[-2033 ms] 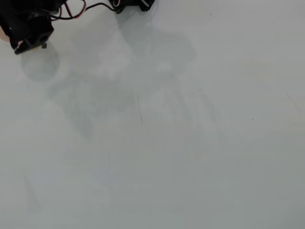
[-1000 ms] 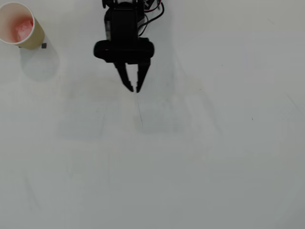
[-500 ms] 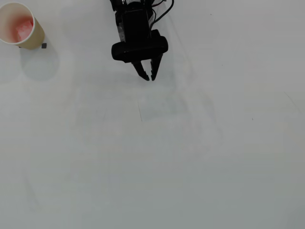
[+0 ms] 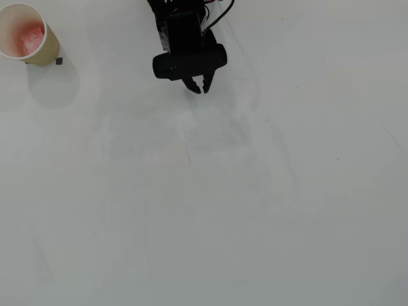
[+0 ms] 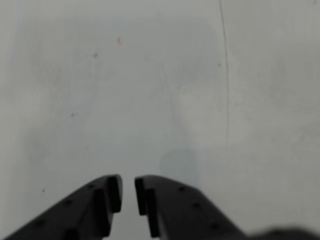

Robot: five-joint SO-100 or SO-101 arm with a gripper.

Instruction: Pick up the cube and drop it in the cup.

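Observation:
The cup (image 4: 47,52), tan paper with a cream inside, stands upright at the top left corner of the overhead view. Inside it lies the cube (image 4: 29,38), red with a whitish top. My black gripper (image 4: 199,90) is at the top centre, well to the right of the cup, pointing down the image over the bare white table. Its fingers are almost together and hold nothing. In the wrist view the gripper (image 5: 128,192) shows two black fingertips with only a narrow slit between them, above plain white tabletop. Cup and cube are out of that view.
A tiny dark speck (image 4: 58,61) lies by the cup's base. A thin dark line (image 4: 187,148) marks the white table (image 4: 255,210) just below the gripper. Red and black wires (image 4: 220,7) trail from the arm at the top edge.
The arm has swung from over the cup at top left to the top centre, leaving the cube in the cup. The fingers have narrowed and the gripper has drawn back toward the top edge.

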